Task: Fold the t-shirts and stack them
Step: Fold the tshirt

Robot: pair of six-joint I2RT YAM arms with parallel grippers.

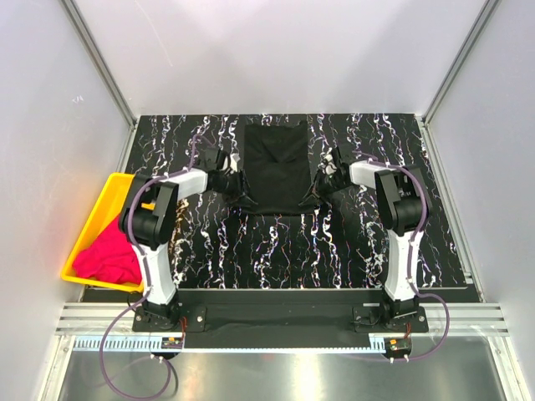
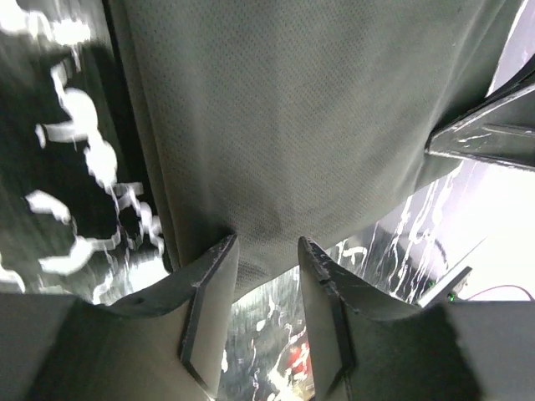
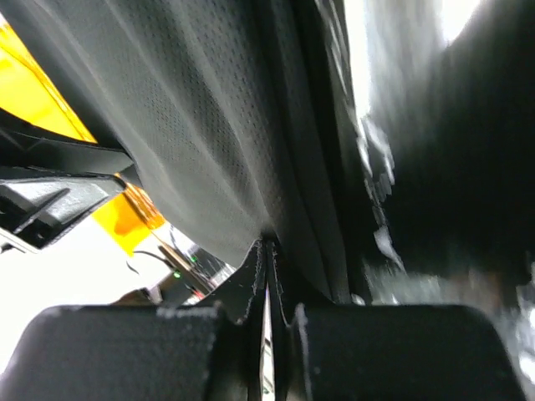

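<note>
1 black t-shirt [image 1: 276,167], flat folded rectangle on table [image 1: 209,251]; 1 pink t-shirt [image 1: 109,255] crumpled in yellow tray [image 1: 113,188].

2 tees — black tee [image 1: 276,167], pink tee [image 1: 107,255] — 1 yellow tray [image 1: 104,200], 1 L arm [image 1: 155,213], 1 R arm [image 1: 399,205]
</note>
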